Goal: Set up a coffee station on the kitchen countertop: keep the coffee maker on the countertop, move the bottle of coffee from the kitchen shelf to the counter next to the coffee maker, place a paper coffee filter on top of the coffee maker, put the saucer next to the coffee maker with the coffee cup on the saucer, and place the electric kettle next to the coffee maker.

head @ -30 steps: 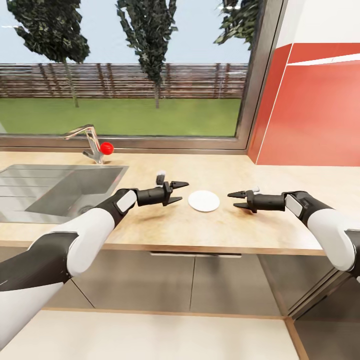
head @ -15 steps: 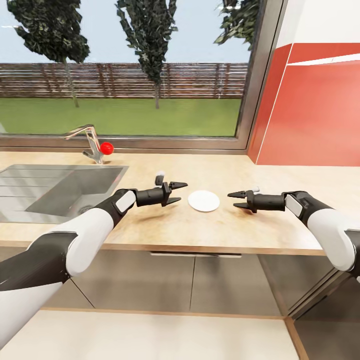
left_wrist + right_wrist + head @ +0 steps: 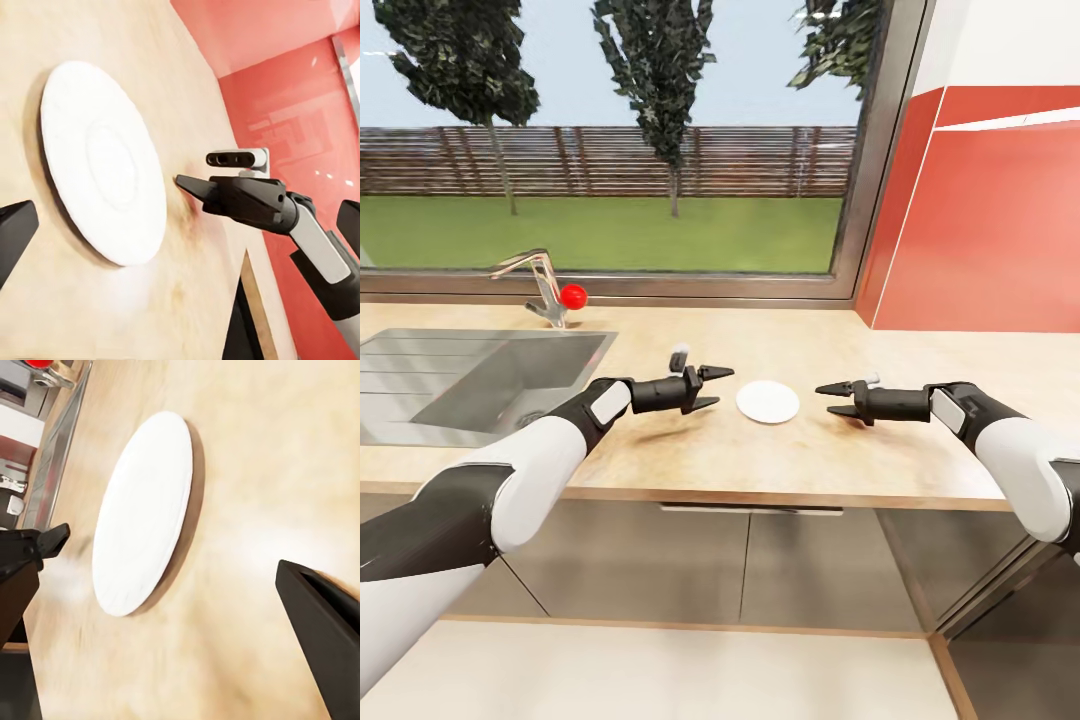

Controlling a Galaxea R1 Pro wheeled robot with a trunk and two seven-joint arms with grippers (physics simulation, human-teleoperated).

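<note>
A white saucer (image 3: pixel 767 402) lies flat on the wooden countertop (image 3: pixel 780 460), with nothing on it. My left gripper (image 3: pixel 721 387) hovers just to its left, jaws open and pointing at it. From the other side my right gripper (image 3: pixel 825 400) faces the saucer, also open and a short gap away from its rim. Neither gripper touches the plate. In the left wrist view the saucer (image 3: pixel 105 161) lies close ahead, with the right gripper's fingers (image 3: pixel 225 195) beyond it. The right wrist view has the saucer (image 3: pixel 142 514) lying between its own dark fingers (image 3: pixel 322 619).
A steel sink (image 3: pixel 470 385) is set into the counter at the left, with a faucet (image 3: pixel 535 285) and a red knob (image 3: pixel 573 295) behind it. A window runs along the back. A red wall panel (image 3: pixel 990 230) rises at the right. The counter's front edge (image 3: pixel 760 497) lies below both arms.
My left gripper has drawn back very slightly from the saucer. The right arm and the saucer have not moved.
</note>
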